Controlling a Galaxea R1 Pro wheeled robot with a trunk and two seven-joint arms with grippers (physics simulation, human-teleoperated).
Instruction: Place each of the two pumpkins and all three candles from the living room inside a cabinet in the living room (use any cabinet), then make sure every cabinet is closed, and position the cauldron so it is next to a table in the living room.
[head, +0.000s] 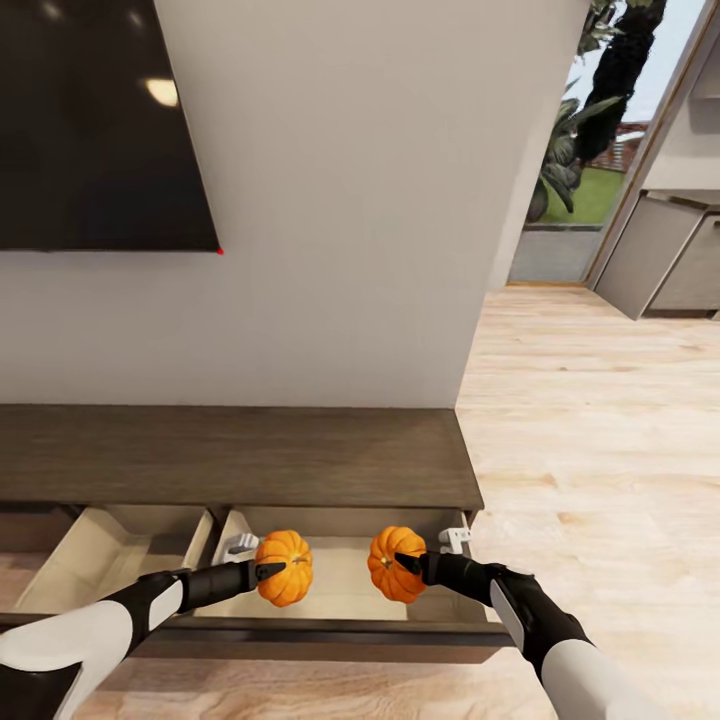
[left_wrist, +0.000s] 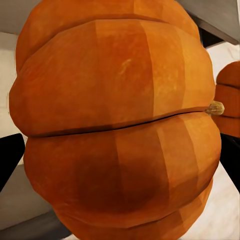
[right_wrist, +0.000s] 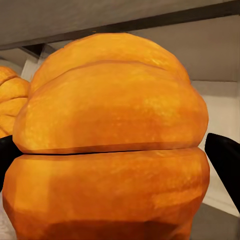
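pale plaster wall (head: 340, 200) across the back, with a dark screen (head: 95, 120) mounted high toward the left. light wood floor (head: 600, 420) running off to the right toward grey kitchen units (head: 665, 255) and a glimpse of greenery outside. long low dark-brown cabinet (head: 230, 455) set against the wall, two drawers pulled out of its front: left drawer (head: 100, 555) with a cream inside, right drawer (head: 340, 585) likewise cream.

black-sleeved left arm reaching in from the lower left, left hand (head: 268, 572) closed on the left pumpkin (head: 284, 567), held over the right drawer near its left side. seen from the left wrist, same left pumpkin (left_wrist: 117, 125) bright orange and ribbed, short tan stem (left_wrist: 215, 108) off to one side, dark fingertips (left_wrist: 10, 160) at both edges of it, the other pumpkin's flank just beyond.

right arm coming in from the lower right, right hand (head: 408, 564) gripping the right pumpkin (head: 394, 563), held over the same drawer toward its right side, apart from the left one. from the right wrist, right pumpkin (right_wrist: 112, 145) clamped between dark fingers (right_wrist: 225, 160), drawer's pale wall behind it. cannot tell whether either pumpkin touches the drawer bottom.
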